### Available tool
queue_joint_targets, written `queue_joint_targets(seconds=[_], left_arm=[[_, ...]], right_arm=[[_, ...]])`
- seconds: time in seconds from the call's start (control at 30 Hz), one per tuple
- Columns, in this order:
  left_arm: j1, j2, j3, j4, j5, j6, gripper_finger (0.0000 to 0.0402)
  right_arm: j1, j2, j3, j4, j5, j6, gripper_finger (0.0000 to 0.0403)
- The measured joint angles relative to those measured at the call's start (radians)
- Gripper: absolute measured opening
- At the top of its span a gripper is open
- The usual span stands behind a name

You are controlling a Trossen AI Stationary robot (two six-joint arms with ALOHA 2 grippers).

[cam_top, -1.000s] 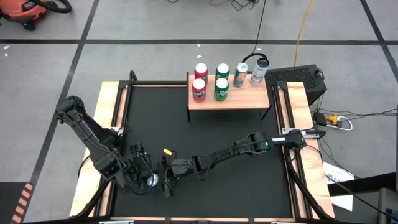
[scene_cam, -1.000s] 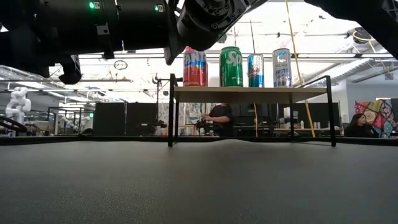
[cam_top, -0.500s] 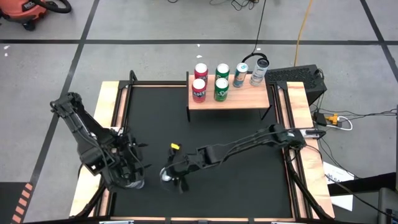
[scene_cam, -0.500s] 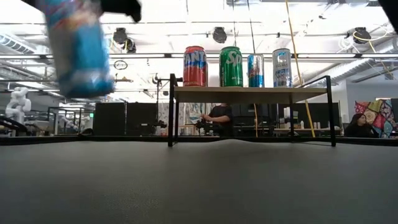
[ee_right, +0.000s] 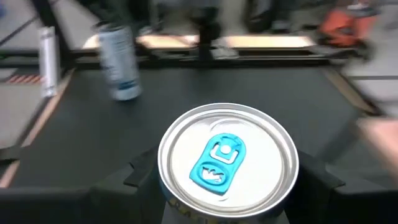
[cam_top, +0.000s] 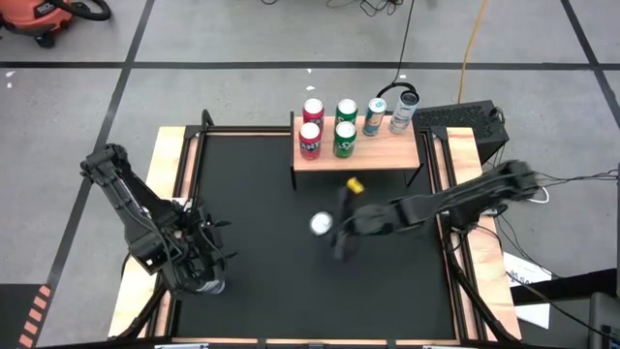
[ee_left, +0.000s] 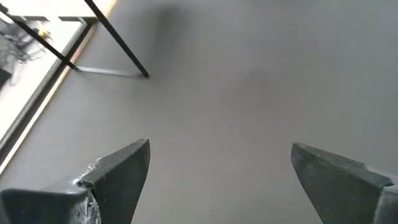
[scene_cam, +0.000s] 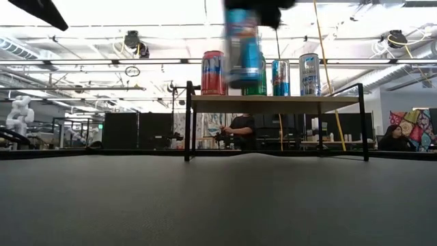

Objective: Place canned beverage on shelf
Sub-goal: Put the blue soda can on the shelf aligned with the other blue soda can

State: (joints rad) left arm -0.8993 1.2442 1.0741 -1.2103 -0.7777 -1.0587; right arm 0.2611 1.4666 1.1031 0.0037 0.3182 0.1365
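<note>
The shelf (cam_top: 356,153), a light-wood plank on thin black legs, stands at the mat's far edge and carries several upright cans (cam_top: 345,139); it also shows in the low view (scene_cam: 273,103). My right gripper (cam_top: 335,229) is over the middle of the mat, shut on a blue can with a silver top (cam_top: 321,224), which shows high up in the low view (scene_cam: 242,44). My left gripper (cam_top: 213,247) is open and empty at the near left, as the left wrist view (ee_left: 221,149) shows. My right gripper pinches the can's side wall just below its top rim (ee_right: 163,186), one finger (ee_right: 140,174) on each side. It comes roughly level from the table's right side. The can is upright, top up, lifted clear of the mat.
Another can (ee_right: 118,59) stands on the mat at the near left, close to my left gripper. Wooden rails (cam_top: 174,194) frame the black mat. The bare mat (cam_top: 252,184) lies left of the shelf. A dark box and cables (cam_top: 465,121) sit right of the shelf.
My right gripper has taken the blue can from the near left, beside my left gripper, up and toward the table's far right to the middle of the mat in front of the shelf. The can stays upright. My left gripper has drawn back toward the left edge.
</note>
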Motion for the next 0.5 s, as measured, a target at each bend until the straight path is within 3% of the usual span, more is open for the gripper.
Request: queue_joint_targets(seconds=[0.13,0.27,0.5], left_arm=[[0.01,-0.001,-0.03,0.034,-0.044,-0.005,0.0389],[0.037,0.0,-0.065,0.064,-0.047,-0.002,0.0389],[0.084,0.0,-0.08,0.08,-0.045,0.0,0.0389]], right_arm=[[-0.028,-0.239,-0.16,0.003,0.116,-0.009,0.0231],[-0.089,-0.434,-0.232,-0.058,0.128,-0.054,0.0227],[-0.287,-0.57,-0.243,-0.187,0.148,-0.137,0.0232]])
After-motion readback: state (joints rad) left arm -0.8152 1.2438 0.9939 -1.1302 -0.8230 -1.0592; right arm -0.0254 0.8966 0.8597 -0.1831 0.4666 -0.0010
